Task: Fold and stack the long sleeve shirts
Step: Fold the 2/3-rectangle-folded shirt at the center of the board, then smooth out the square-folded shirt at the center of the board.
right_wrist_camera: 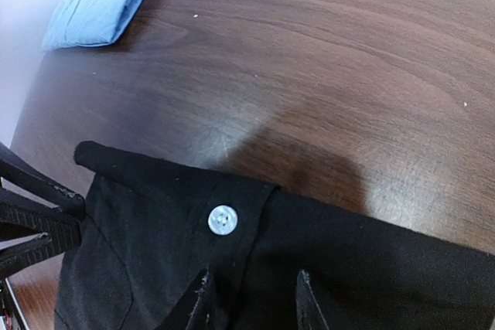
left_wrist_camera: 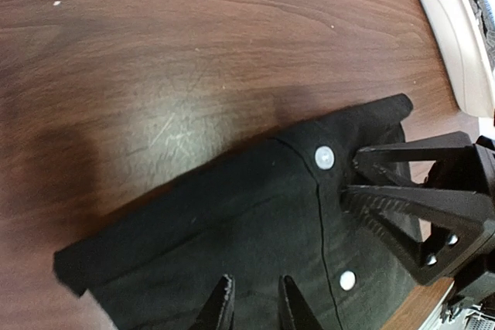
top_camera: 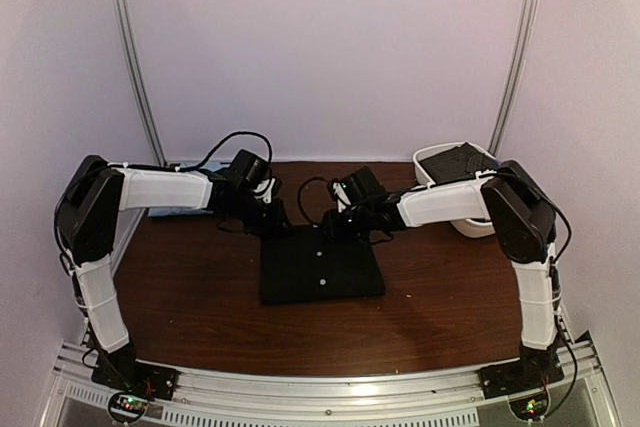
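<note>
Brown table (top_camera: 200, 297) bears black shirt (top_camera: 320, 267) (folded flat).

Wood table (top_camera: 200, 307) w/ black shirt (top_camera: 320, 267), blue shirt (right_wrist_camera: 100, 1), white tub (left_wrist_camera: 456, 36)

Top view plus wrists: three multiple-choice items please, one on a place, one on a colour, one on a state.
1. Where on the table is the tub?
A) far right
B) far left
C) near edge, centre

2. What colour is the far-left shirt?
A) red
B) light blue
C) white

3. How is the black shirt lying?
A) hanging in the air
B) bunched in the tub
C) folded flat on the table

Key:
1 A: the top view shows it at the far right corner.
2 B: the right wrist view shows it pale blue.
3 C: it lies mid-table as a neat rectangle.
</note>
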{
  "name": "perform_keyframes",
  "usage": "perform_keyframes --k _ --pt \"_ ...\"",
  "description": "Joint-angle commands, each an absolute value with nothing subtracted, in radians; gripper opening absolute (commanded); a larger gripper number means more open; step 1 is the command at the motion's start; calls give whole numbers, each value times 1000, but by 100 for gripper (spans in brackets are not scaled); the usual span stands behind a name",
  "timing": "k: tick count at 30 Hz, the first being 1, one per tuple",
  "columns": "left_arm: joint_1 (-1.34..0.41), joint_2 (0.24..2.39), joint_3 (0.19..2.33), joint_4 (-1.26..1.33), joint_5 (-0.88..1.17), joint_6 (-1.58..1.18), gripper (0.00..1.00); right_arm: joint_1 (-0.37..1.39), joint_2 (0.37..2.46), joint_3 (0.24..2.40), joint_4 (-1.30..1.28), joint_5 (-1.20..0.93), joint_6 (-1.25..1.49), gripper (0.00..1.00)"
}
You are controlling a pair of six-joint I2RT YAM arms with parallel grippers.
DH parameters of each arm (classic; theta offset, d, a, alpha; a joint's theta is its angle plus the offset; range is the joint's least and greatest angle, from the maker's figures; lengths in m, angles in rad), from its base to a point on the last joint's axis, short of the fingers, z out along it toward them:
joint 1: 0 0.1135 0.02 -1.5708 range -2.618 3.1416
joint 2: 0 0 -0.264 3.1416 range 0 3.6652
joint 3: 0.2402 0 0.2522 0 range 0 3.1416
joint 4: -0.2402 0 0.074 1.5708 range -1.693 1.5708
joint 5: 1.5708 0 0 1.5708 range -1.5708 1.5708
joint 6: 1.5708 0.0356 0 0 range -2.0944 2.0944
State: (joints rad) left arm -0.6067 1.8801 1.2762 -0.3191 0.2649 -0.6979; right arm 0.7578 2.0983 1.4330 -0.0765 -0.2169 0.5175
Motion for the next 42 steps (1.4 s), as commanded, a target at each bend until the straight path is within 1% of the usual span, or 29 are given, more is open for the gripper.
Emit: perform_keyframes --k 1,5,9,17,24,29,36,42 --pt "-604 1968 1360 -266 303 -682 21 756 2174 1528 -127 -188 487 37" --pt "-599 2052 1419 -279 271 -682 20 750 2244 1602 -158 -202 490 37" --pt "-590 2092 1417 -286 227 -692 18 736 2257 1622 -172 -212 494 38" --pt "-549 2092 1366 -287 190 -693 17 655 2238 1577 -152 -275 512 39" --pt "-500 2105 1363 -291 182 -669 14 592 2236 1503 -61 -367 577 39" --pt "-479 2118 1366 -304 182 -639 14 559 2228 1474 -28 -405 605 39" --pt "-475 2093 1416 -363 136 -600 17 558 2138 1466 -90 -347 549 44" --pt "-469 2020 1424 -388 139 -586 20 586 1996 1403 -147 -243 485 47"
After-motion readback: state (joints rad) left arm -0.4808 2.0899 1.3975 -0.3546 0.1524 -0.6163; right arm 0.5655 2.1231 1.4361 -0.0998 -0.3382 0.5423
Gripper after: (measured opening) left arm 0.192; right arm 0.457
